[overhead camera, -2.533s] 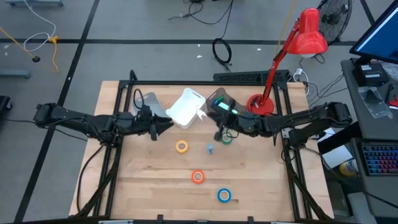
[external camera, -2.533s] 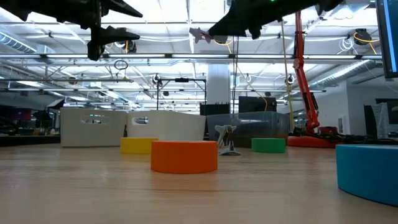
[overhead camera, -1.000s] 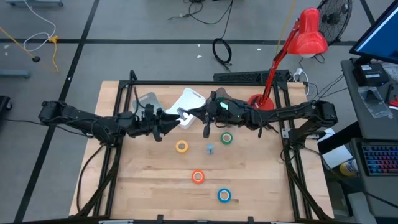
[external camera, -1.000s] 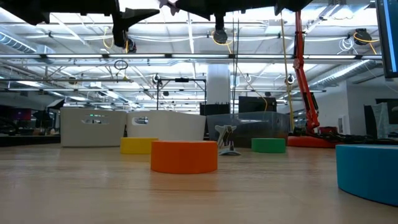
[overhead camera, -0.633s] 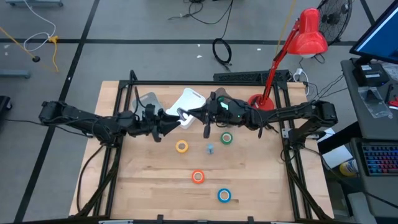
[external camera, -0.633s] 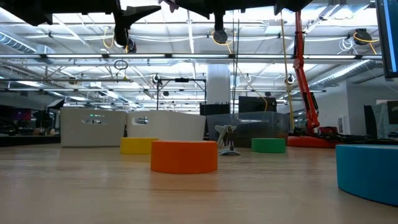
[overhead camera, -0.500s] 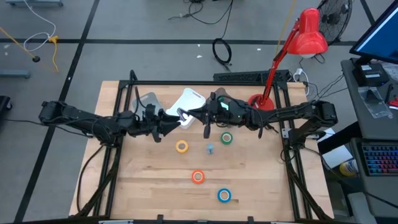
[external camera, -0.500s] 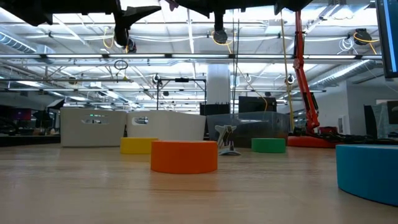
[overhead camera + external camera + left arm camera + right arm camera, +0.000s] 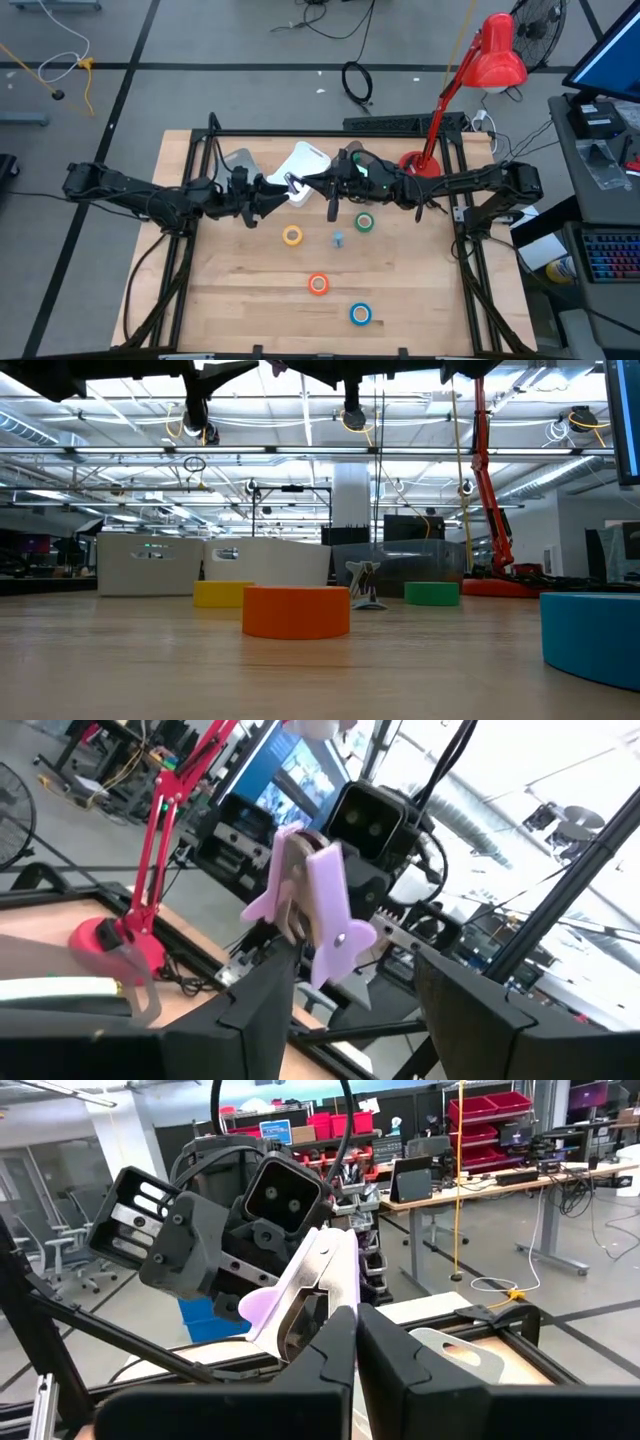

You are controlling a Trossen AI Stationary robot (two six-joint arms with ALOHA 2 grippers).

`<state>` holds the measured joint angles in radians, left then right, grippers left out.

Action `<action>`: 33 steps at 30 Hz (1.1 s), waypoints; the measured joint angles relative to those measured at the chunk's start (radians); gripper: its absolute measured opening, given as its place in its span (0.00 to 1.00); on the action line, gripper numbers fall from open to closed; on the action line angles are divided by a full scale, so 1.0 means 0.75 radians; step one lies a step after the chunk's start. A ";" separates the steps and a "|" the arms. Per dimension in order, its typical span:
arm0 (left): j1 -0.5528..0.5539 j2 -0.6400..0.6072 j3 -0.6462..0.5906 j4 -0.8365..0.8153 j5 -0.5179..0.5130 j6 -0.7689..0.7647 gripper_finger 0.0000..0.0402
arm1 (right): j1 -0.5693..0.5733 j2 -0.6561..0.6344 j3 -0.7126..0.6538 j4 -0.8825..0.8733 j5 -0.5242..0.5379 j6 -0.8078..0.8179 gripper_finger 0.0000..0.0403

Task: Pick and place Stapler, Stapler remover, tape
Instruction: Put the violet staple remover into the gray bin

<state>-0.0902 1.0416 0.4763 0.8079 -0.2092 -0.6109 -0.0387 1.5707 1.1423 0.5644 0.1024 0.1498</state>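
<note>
High over the table's middle, my right gripper (image 9: 303, 184) is shut on the lilac staple remover (image 9: 312, 1285). My left gripper (image 9: 277, 193) meets it from the left, open, with one finger (image 9: 262, 1003) on each side of the staple remover (image 9: 312, 908); I cannot tell whether they touch it. The tape rolls lie flat on the wood: yellow (image 9: 292, 236), green (image 9: 364, 222), orange (image 9: 318, 284) and blue (image 9: 360, 314). I cannot make out the stapler. My right gripper pinches the staple remover's near end (image 9: 322, 1318) between its two shut fingers (image 9: 385, 1365). The fingers come about level from the table's right. The remover sticks out past the fingertips toward my left gripper, lifted clear of the table.
A white bin (image 9: 300, 172), a clear container (image 9: 352, 158) and a grey piece (image 9: 238, 160) stand at the far side. A red desk lamp's base (image 9: 418, 166) sits far right. A small grey-blue clip (image 9: 339, 239) lies between the yellow and green rolls.
Both arms have risen and met over the middle. My left gripper's fingers have tipped slightly upward; the staple remover stays in my right gripper's hold.
</note>
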 joint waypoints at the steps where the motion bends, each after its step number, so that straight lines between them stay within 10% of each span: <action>1: 0.001 0.000 0.000 0.011 0.000 0.000 0.53 | 0.000 0.000 0.000 0.000 0.000 0.005 0.00; 33: 0.000 0.049 0.089 -0.020 0.083 -0.003 0.53 | -0.002 0.001 -0.001 0.052 -0.005 0.029 0.00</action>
<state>-0.0900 1.0786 0.5426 0.7930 -0.1467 -0.6132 -0.0402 1.5715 1.1416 0.6033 0.0986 0.1719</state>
